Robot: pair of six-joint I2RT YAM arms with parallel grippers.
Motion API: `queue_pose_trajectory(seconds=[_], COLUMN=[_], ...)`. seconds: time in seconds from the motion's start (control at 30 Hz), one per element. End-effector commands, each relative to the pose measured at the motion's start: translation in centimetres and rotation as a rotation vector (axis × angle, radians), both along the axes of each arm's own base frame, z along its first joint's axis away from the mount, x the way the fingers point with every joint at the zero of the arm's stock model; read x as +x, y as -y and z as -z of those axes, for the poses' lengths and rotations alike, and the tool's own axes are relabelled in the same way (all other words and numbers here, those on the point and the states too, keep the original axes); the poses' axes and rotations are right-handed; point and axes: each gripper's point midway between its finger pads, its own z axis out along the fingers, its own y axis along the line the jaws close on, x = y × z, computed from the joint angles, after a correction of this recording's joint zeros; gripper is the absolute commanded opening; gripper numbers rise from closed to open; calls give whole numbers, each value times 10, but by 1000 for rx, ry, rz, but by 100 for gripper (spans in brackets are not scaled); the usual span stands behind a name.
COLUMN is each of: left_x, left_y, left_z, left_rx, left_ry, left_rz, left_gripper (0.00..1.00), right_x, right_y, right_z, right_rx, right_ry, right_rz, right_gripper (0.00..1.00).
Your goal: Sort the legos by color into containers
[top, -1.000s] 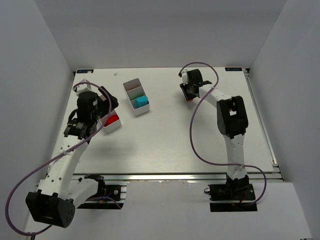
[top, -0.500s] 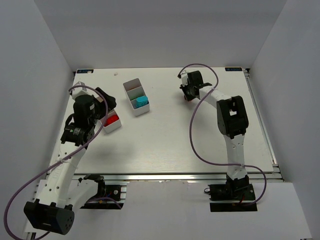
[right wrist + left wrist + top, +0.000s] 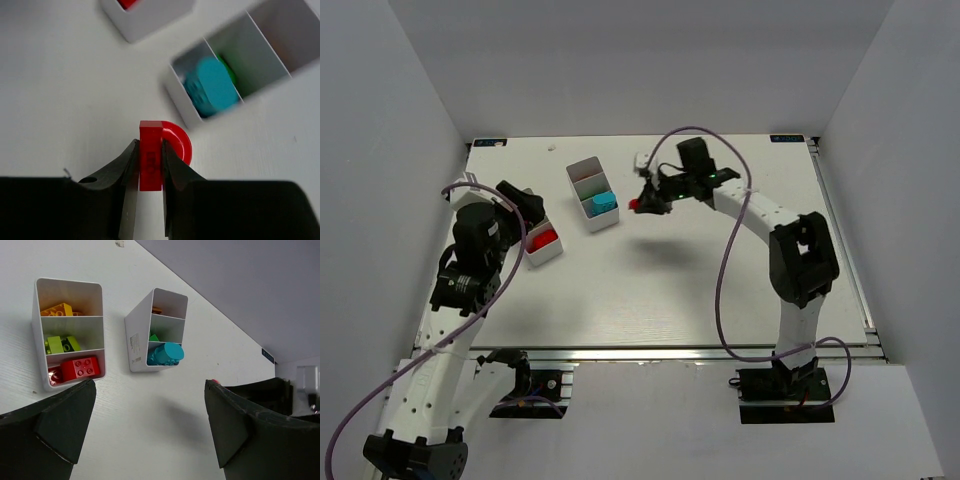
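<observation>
You saw the red lego [image 3: 172,142] shine as smooth, glossy plastic between the matt black fingers [image 3: 120,172] of the right claw [image 3: 150,146]. The white containers [image 3: 70,290] looked like thin, smooth plastic with a soft sheen, and so did the teal lego [image 3: 165,354]. Your tabletop [image 3: 150,430] was matt white with a faint brushed grain.

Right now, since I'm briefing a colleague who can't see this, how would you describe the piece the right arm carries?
On the white table, look just right of the right bin, which holds a teal piece, to where the right gripper reaches. Clamped in it is a small red lego with one rounded side. The other red bricks lie in the left bin; this one is in no bin.
</observation>
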Motion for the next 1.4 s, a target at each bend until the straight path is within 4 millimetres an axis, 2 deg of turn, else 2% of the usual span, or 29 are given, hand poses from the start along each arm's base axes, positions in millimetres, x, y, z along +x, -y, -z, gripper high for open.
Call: queue_pose_trajectory(seconds=[0.0,0.07,0.1,0.13,0.17,0.2,0.23,0.27,0.3,0.33,0.37,0.4,0.5,0.7,0.87,1.17,1.27,1.37], left_x=[-9,-12,-13,-14,-14,-16,-17,-18,-19,-20,-20,-21,-23,-23,-22,-21,-21,-20], left_y=[-8,-8,-8,-9,-8,-8,-7,-7,-7,-7,-7,-8,-7,-7,-6,-4,-4,-5], left_z=[-22,-29,-33,-38,-38,-42,-43,-46,-45,-46,-48,-45,-42,-38,-33,-24,-25,-26], left_rx=[10,10,8,10,11,10,12,10,13,13,19,23,27,47,71,93,104,118], left_ry=[62,88,100,114,114,123,124,130,121,119,118,106,92,82,58,33,34,30], left_rz=[-22,-20,-18,-17,-9,-7,-4,-1,0,1,4,4,9,19,33,57,60,64], left_gripper=[98,98,98,98,98,98,98,98,98,98,98,98,98,98,98,98,98,98], right_x=[-54,-58,-67,-61,-62,-65,-61,-60,-64,-63,-62,-68,-77,-94,-88,-83,-81,-80], right_y=[-75,-99,-119,-132,-142,-156,-169,-178,-190,-198,-208,-218,-236,-257,-270,-281,-285,-288], right_z=[-32,-35,-27,-43,-46,-34,-49,-50,-38,-40,-53,-46,-40,-29,-24,3,7,8], right_rx=[81,78,69,83,92,85,110,118,113,122,154,157,182,208,220,188,185,185], right_ry=[155,194,200,251,263,252,292,304,292,303,337,329,360,426,452,448,458,469], right_rz=[-253,-241,-263,-253,-259,-278,-278,-280,-293,-292,-290,-295,-311,-345,-294,-266,-254,-245], right_gripper=[0,0,0,0,0,0,0,0,0,0,0,0,0,0,0,0,2,8])
